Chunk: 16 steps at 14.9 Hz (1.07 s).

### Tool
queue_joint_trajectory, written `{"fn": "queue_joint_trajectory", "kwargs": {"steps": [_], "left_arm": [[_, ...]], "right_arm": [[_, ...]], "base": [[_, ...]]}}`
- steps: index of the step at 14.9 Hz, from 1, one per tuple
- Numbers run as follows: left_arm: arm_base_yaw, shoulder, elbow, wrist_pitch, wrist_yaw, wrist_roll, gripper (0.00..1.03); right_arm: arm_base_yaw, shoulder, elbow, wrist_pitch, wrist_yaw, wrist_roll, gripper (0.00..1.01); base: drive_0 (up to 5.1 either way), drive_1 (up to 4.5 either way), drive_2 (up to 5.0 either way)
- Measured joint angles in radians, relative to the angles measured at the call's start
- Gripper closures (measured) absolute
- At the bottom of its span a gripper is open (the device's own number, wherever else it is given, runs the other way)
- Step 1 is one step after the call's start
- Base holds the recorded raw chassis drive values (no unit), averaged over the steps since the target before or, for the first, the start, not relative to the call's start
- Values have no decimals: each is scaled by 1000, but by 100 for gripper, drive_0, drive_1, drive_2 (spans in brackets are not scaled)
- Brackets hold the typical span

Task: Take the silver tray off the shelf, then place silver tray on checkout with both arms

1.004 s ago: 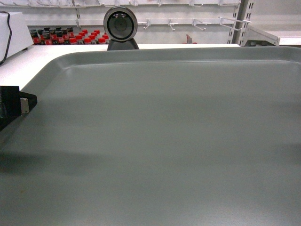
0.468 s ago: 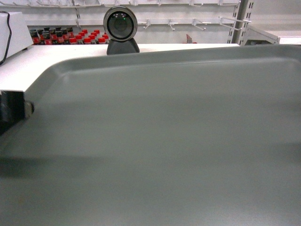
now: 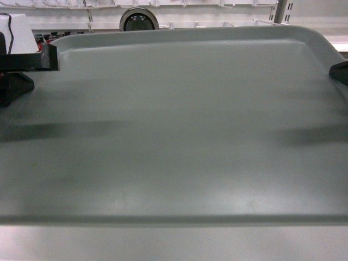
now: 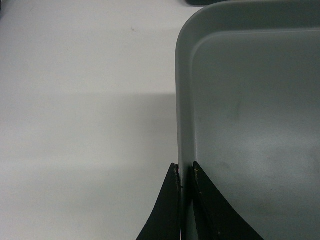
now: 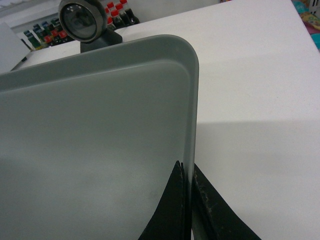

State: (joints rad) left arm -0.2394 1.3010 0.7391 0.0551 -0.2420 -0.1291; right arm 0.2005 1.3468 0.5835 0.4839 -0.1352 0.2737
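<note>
The silver tray (image 3: 179, 125) lies flat and long from side to side over the checkout (image 5: 250, 75), with the left gripper (image 4: 185, 172) and the right gripper (image 5: 189, 172) each pinching a short rim.

Right end effector (image 5: 188, 172) clamped on silver tray (image 5: 90, 130) rim

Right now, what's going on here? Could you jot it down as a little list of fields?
Object held: silver tray, empty
Left gripper: shut on the tray's left rim
Right gripper: shut on the tray's right rim
Beneath the tray: white checkout top
Tray contact with the top: cannot tell
Behind the tray: round scanner on a stand
Background: bottles with red caps
</note>
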Motion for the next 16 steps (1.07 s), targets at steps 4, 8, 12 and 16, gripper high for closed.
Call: {"fn": "queue_joint_trajectory", "kwargs": {"steps": [4,8,12,16], "left_arm": [[50,188,118,78,16,54,100],[111,322,196,84,21,93,100],[151,415,255,83,12,137,100],[162,455,265,87,8,149,100]], "right_arm": [[10,184,164,-34,4,3,99],[61,323,315,-114,34,11,99],[105,453,429,-164,80,14,99],[126,500,478,-212,119,5,99]], "base": [[0,0,0],[0,0,0],[0,0,0],[0,0,0]]}}
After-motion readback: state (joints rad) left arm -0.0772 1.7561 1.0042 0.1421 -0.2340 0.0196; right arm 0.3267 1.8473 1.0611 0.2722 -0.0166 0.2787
